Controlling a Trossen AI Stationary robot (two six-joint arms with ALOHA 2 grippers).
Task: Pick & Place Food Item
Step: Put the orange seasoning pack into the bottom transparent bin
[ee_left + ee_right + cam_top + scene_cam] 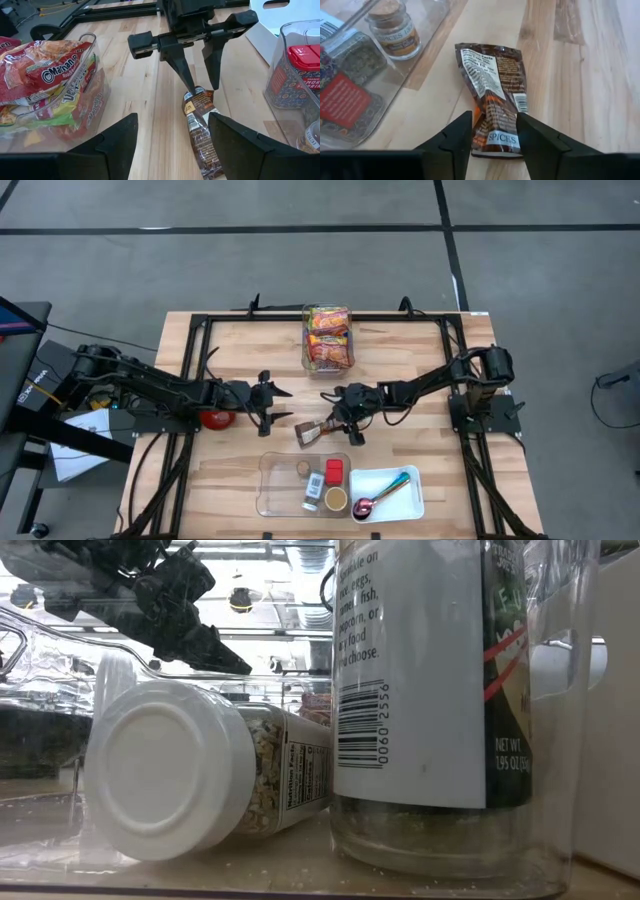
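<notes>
The left gripper (268,402) hovers over bare wood left of centre, its fingers spread wide and holding nothing, with a red object (213,419) partly hidden under its arm. Just right of it lies the task's thing, a single brown spice packet (309,433), flat on the table (440,380) in front of the bin of noodle packs (327,337) and just behind the clear tray (280,502). The right gripper (345,416) sits at the packet's near end, fingers straddling the crimped edge with a narrow gap; whether they have bitten yet I cannot tell. The risk, as I judge it, is that the thin, limp foil folds or slides out when lifted, since only its edge lies between the fingers, or that the tips scrape the wood and push the packet toward the tray. Count: two arms, one packet, one bin holding several noodle packs, one clear tray with about four spice containers, and at far right one white dish (400,505) with a spoon (380,495).
</notes>
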